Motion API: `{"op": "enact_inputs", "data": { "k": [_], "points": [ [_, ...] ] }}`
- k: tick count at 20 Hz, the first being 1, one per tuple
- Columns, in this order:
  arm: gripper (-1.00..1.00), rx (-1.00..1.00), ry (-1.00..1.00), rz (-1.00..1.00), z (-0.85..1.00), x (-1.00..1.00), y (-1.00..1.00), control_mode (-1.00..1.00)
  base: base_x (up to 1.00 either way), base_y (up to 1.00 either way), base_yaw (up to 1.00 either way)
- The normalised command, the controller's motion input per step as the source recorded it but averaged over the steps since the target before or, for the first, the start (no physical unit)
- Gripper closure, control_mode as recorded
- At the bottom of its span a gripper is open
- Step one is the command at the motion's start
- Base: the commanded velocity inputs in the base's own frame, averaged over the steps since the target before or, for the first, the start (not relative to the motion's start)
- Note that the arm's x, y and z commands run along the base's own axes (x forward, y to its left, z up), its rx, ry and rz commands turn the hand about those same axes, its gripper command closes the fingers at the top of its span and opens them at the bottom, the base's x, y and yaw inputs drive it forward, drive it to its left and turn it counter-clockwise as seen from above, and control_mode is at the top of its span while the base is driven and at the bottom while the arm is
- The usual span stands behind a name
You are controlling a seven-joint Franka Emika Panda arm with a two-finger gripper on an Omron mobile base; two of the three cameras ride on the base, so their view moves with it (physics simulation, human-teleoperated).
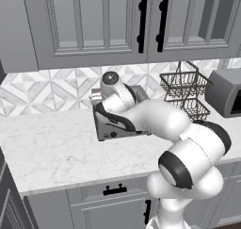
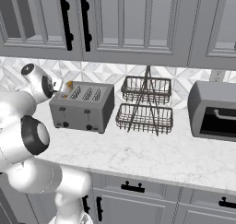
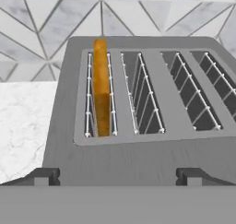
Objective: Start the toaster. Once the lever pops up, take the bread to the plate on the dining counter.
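Toaster (image 3: 138, 158): matt grey metal, wire slot guards. Bread (image 3: 101, 87): rough orange crust. Worktop (image 2: 152, 154): smooth veined marble.

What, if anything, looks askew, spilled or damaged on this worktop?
Nothing stands out. The toaster sits square on the worktop, the bread stands upright in its leftmost slot, the wire basket rack is upright beside it, and the oven looks intact. No spills.
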Motion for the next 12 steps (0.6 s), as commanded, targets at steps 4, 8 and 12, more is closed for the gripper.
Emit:
{"op": "enact_inputs", "data": {
  "k": [4, 8, 12],
  "points": [
    [-1.00, 0.00, -0.02, 0.00, -0.16, 0.35, 0.00, -1.00, 0.00, 0.00, 0.00],
    [-1.00, -0.02, -0.06, 0.00, -0.26, 0.20, 0.00, -1.00, 0.00, 0.00, 0.00],
    [-1.00, -0.02, -0.10, 0.00, -0.21, 0.23, 0.00, -1.00, 0.00, 0.00, 0.00]
  ]
}}
